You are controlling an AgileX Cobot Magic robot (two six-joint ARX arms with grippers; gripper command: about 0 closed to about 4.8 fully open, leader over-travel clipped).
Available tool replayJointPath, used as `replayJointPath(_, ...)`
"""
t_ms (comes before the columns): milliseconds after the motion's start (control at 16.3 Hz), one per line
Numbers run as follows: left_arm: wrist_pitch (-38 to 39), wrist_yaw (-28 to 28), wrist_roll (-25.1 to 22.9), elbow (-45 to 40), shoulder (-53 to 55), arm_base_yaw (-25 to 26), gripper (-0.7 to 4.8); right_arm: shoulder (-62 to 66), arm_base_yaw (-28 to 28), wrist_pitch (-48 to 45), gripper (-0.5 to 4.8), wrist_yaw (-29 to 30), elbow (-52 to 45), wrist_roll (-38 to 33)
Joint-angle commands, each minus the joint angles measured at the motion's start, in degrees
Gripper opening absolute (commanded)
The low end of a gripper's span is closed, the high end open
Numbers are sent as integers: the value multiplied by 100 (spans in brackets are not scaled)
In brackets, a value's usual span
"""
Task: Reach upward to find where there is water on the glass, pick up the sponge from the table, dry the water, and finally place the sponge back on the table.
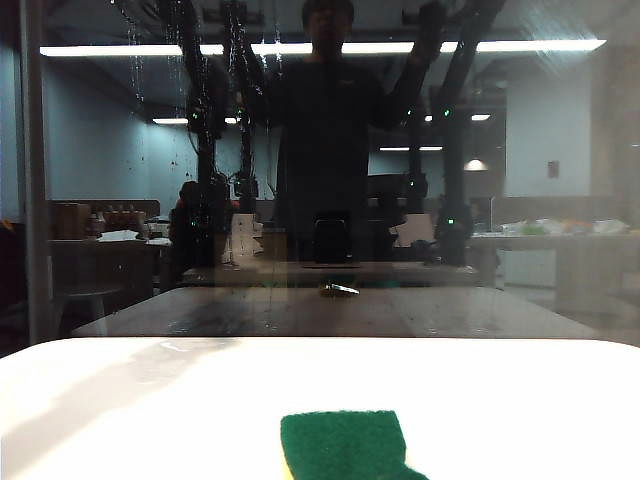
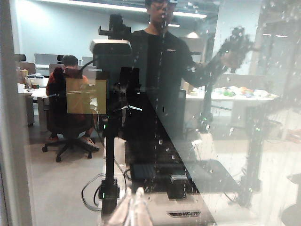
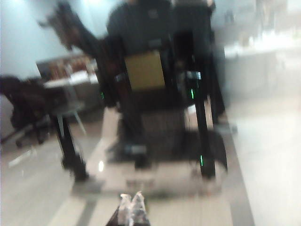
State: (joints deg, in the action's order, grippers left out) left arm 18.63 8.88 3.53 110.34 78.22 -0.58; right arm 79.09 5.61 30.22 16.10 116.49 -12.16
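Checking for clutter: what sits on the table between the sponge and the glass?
Nothing: bare table between sponge and glass, exterior view.

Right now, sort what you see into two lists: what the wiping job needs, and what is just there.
For the job:
- sponge, green side up, on the table
- water, streaks high on the glass
- left hand, shut, facing the pane
- right hand, shut, blurred

Just there:
- reflected person
- seated person reflected in the pane
- ceiling light strips
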Motion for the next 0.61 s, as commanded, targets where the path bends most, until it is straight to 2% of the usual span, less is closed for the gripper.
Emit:
replayJointPath(61,-157,57,13,46,-4,-7,-6,-39,2,-146,-6,66,131,22)
replayJointPath(246,-166,295,15,66,-7,-7,-6,-42,0,-133,-6,105,212,24)
replayJointPath(368,-155,356,15,66,-7,-7,-6,-46,0,-87,-6,358,238,24)
replayJointPath(491,-170,933,17,66,-7,-7,-6,-52,0,-46,-6,1003,238,22)
replayJointPath(614,-210,1764,20,66,-7,-7,-6,-55,0,-61,-6,1803,238,17)
